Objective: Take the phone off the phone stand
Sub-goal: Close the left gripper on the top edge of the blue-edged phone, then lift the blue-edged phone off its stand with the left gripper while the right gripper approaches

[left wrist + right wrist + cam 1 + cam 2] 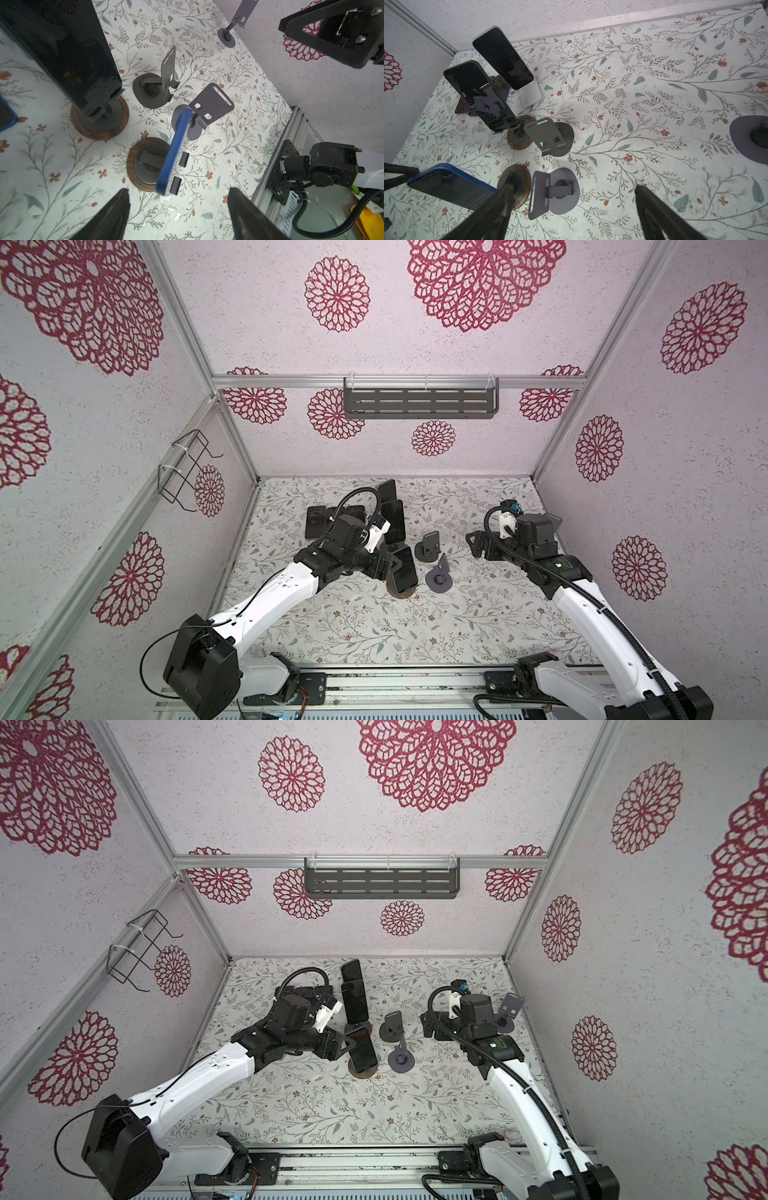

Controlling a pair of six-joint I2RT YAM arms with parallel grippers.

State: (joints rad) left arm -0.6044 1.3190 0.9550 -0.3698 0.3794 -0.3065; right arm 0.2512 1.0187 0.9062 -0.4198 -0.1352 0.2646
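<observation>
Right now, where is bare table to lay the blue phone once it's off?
Bare: the front strip of table between the wooden-base stand and the rail; and the patch between the grey stands and the back wall. Crowded: back left, where phones lie flat.

A grey slotted shelf (419, 405) hangs from the back wall's aluminium rail (282, 382). A black wire rack (185, 470) is tied to the left wall, above the leaf-patterned table (374, 626).

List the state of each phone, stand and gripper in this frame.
Blue phone, seated on front wooden stand.
Black phone, seated on second wooden stand.
Third phone, seated on white stand.
Dark grey stand, empty.
Purple-grey stand, empty.
Wall-side stand, empty.
Left gripper, open, empty.
Right gripper, open, empty.
</observation>
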